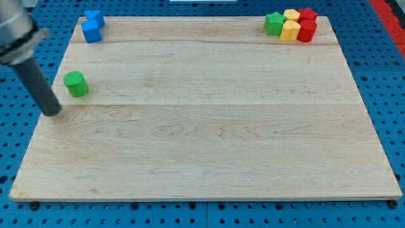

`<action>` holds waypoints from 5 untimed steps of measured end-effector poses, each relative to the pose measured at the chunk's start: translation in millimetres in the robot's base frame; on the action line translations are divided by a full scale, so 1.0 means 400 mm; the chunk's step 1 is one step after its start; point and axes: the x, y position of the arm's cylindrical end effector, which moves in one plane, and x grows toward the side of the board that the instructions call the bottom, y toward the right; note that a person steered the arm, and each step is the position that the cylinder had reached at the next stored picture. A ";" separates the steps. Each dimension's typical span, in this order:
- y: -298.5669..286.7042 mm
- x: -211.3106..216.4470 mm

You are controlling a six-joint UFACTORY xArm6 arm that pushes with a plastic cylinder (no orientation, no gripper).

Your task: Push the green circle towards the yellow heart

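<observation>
The green circle (76, 83) is a short green cylinder near the board's left edge, in the upper half. My tip (53, 113) rests on the board just below and to the left of it, a small gap apart. The yellow heart (292, 14) sits in a tight cluster at the view's top right corner, with a second yellow block (290, 30) just above it.
The top-right cluster also holds a green block (274, 23) and two red blocks (307, 15) (306, 30). Two blue blocks (92, 31) (95, 17) sit at the top left corner. The wooden board (209, 145) lies on a blue perforated surface.
</observation>
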 end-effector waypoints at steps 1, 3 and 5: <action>0.045 -0.084; 0.208 -0.188; 0.215 -0.293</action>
